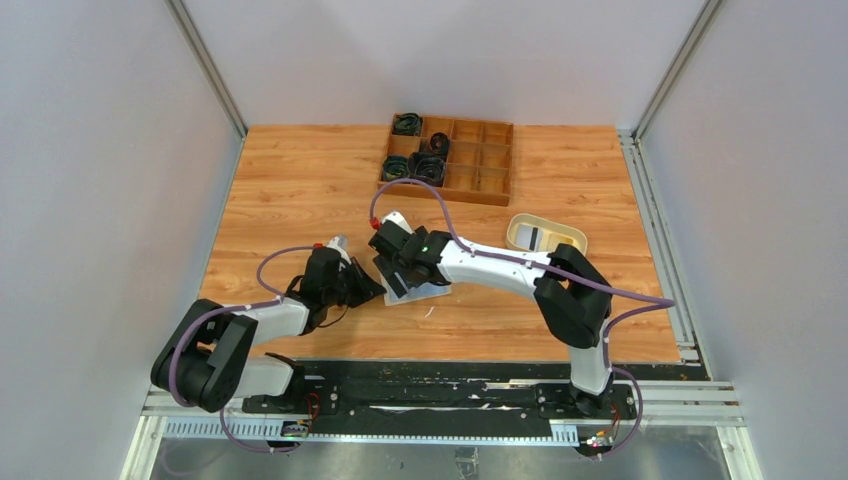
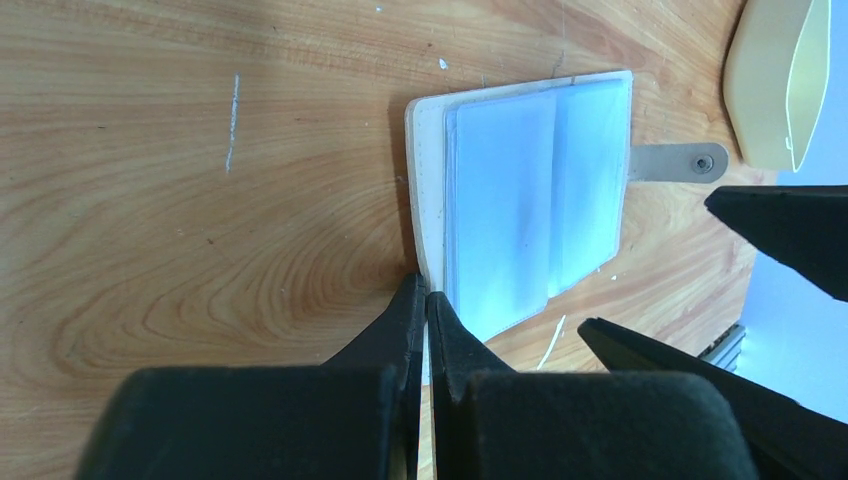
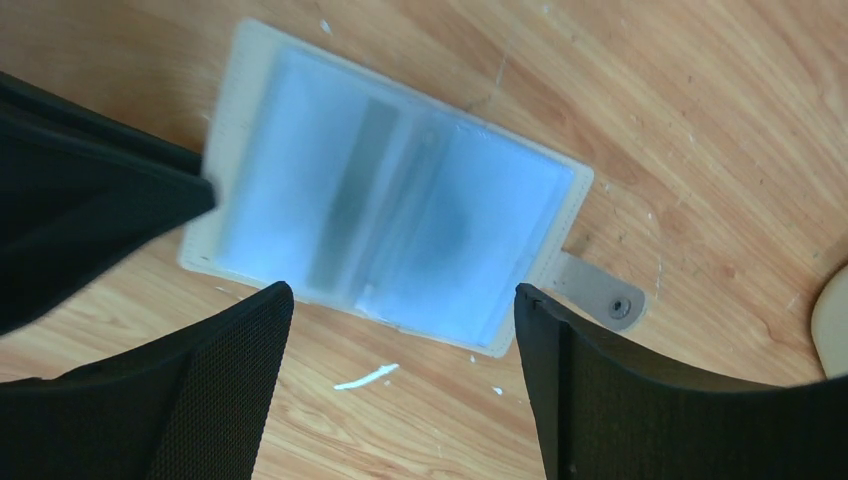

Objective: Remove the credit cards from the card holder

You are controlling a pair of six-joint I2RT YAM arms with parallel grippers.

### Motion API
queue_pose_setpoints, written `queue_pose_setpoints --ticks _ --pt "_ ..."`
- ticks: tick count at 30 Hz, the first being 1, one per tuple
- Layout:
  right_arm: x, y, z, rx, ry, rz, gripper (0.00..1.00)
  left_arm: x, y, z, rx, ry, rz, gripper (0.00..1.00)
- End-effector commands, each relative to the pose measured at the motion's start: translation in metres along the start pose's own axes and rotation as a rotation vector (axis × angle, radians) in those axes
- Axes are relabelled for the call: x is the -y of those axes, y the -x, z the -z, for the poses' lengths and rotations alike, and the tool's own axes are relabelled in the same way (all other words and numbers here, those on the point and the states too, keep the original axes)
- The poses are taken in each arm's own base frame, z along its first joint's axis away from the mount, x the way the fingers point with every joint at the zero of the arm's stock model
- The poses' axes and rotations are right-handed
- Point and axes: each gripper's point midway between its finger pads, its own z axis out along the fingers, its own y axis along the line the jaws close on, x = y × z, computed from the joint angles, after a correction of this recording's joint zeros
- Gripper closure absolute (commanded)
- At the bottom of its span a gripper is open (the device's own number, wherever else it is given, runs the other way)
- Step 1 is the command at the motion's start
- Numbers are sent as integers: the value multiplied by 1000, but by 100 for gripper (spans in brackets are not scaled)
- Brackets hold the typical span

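The beige card holder (image 1: 428, 292) lies open and flat on the wood table, with its snap tab (image 2: 680, 162) pointing away from the left arm. Its pale inside (image 2: 520, 200) shows bluish clear sleeves with grey-blue credit cards (image 3: 390, 230) still in them. My left gripper (image 2: 426, 295) is shut, and its tips pinch the holder's near cover edge. In the top view the left gripper (image 1: 372, 287) sits at the holder's left side. My right gripper (image 3: 400, 291) is open and empty, hovering just above the holder (image 3: 250, 80) with the fingers straddling its near long edge.
A cream oval tray (image 1: 520, 232) stands to the right and holds something whitish with a dark stripe; its rim also shows in the left wrist view (image 2: 770, 80). A brown wooden compartment box (image 1: 495, 160) with black cable coils stands at the back. Small white flecks (image 3: 365, 378) lie on the table.
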Motion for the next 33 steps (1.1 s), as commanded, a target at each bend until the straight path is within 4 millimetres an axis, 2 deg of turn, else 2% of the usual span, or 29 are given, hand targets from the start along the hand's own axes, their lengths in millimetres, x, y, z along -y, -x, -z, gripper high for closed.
queue_pose_setpoints --ticks 1,6,13,28,33 --pt "-11 33 3 74 60 -35 15 -6 -3 1 1 21 4 100" --pt "-25 44 -18 49 84 -52 15 -8 -3 1 4 30 4 100" --pt "-23 47 -37 16 76 -59 15 -9 -1 0 9 39 6 100" --pt "-25 34 -57 -32 78 -45 16 -15 -1 -4 8 66 16 100" --pt "-16 28 -55 -39 44 -24 16 -16 0 -4 17 74 22 100"
